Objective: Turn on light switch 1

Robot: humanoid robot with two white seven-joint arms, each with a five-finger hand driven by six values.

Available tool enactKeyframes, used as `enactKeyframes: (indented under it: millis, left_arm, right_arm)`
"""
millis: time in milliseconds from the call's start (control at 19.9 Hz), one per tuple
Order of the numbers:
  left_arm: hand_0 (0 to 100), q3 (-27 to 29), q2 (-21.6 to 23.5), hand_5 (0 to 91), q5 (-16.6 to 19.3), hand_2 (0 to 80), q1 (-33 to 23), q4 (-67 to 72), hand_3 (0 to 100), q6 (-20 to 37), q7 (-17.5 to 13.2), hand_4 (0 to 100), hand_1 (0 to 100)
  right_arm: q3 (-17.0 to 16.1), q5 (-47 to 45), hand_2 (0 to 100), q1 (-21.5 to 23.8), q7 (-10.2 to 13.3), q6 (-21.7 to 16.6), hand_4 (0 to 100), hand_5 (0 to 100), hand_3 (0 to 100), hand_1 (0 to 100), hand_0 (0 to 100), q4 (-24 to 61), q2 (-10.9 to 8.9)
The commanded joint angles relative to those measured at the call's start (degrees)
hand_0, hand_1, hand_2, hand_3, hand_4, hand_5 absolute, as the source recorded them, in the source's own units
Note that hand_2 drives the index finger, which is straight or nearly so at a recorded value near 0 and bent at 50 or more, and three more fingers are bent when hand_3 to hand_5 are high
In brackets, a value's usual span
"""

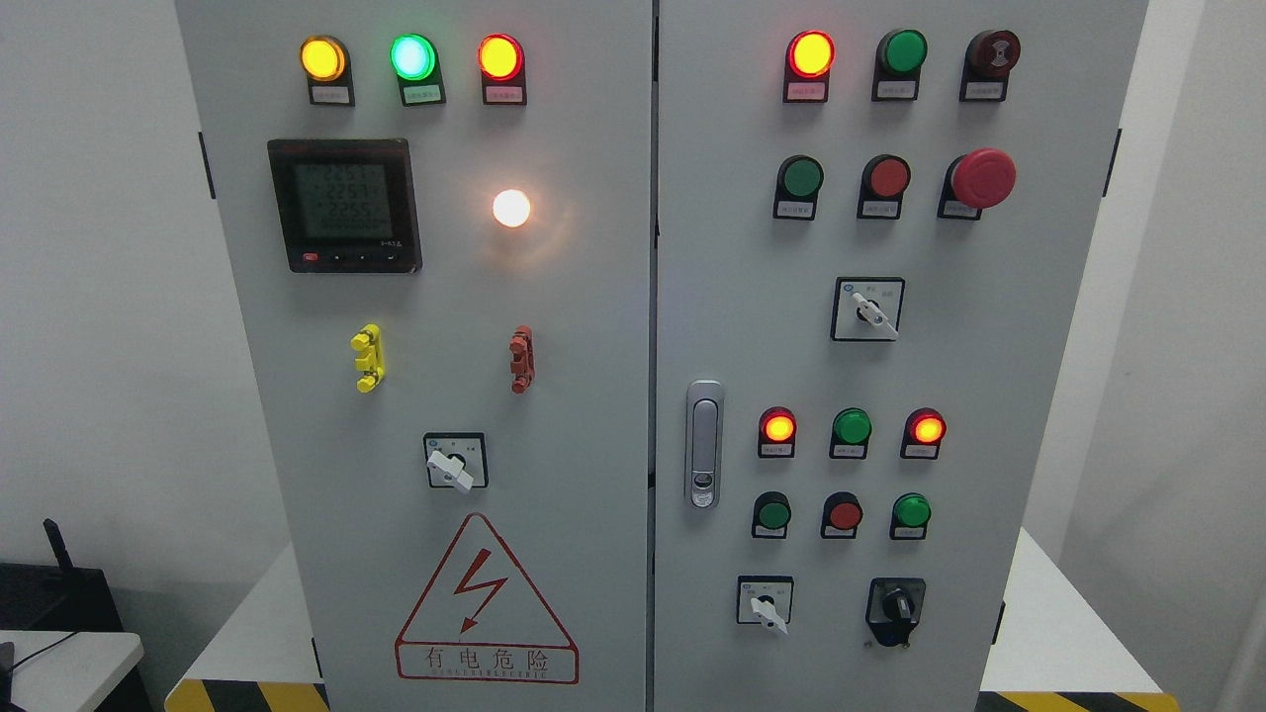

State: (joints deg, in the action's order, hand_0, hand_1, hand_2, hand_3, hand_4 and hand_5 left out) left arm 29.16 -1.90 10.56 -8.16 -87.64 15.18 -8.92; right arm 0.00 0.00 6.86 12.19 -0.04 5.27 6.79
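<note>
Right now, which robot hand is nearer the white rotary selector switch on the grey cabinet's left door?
Neither can be judged: no robot hand is in view. The white rotary selector switch sits untouched above the red warning triangle.

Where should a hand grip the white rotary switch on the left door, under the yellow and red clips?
Pinch the white lever across its two long flat sides, coming straight at the left door. It sticks out from its square plate and points down-right, so angle the fingers to match. No hand is in view.

A red-bordered warning triangle sign (486, 600) low on the cabinet's left door (593, 396) reads "有电危险" beneath a lightning bolt. The meter display (344, 204) shows digits, blurred; small lamp labels are unreadable.
</note>
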Motion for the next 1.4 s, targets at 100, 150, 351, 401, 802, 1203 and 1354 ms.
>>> enactKeyframes:
  millis: [100, 150, 351, 401, 802, 1203, 1354]
  left_arm:
    - [35, 14.53, 4.61, 11.0, -1.06, 6.1, -5.46, 44.88, 19, -0.85, -2.06, 24, 0]
    - [36, 13.91, 5.14, 9.0, -0.98, 3.5, -5.55, 49.19, 15, -0.85, -2.58, 21, 0]
    - [37, 11.28, 7.95, 0.2, -0.98, 0.0, -5.55, 64.5, 5, -0.85, -5.13, 11, 0]
    - [40, 9.44, 8.13, 0.0, -0.89, 0.0, -5.55, 66.61, 2, -0.85, -5.49, 9, 0]
    - [45, -9.98, 8.57, 0.0, 1.39, 0.0, -4.24, 81.21, 0, -1.2, -4.79, 0, 0]
    - [44, -14.22, 7.87, 0.0, 12.73, 0.0, 1.74, 89.57, 0, -5.5, -3.2, 0, 0]
    - [43, -14.48, 6.73, 0.0, 14.49, 0.0, 2.53, 89.4, 0, -6.83, -3.29, 0, 0]
  right_arm:
    - [1.32, 0.26, 0, 0.09, 0.02, 0.04, 0, 0, 0, 39, 12, 0.0, -0.02]
    - [1.32, 0.26, 0, 0.0, 0.02, 0.04, 0, 0, 0, 39, 12, 0.0, -0.02]
    - [1.32, 0.26, 0, 0.0, 0.02, 0.04, 0, 0, 0, 39, 12, 0.0, -0.02]
    - [1.32, 0.26, 0, 0.0, 0.02, 0.04, 0, 0, 0, 39, 12, 0.0, -0.02]
    - [1.32, 0.26, 0, 0.09, 0.02, 0.04, 0, 0, 0, 39, 12, 0.0, -0.02]
    - [1.32, 0.26, 0, 0.0, 0.02, 0.04, 0, 0, 0, 39, 12, 0.0, 0.07]
    - [1.32, 0.26, 0, 0.0, 0.02, 0.04, 0, 0, 0, 39, 12, 0.0, -0.02]
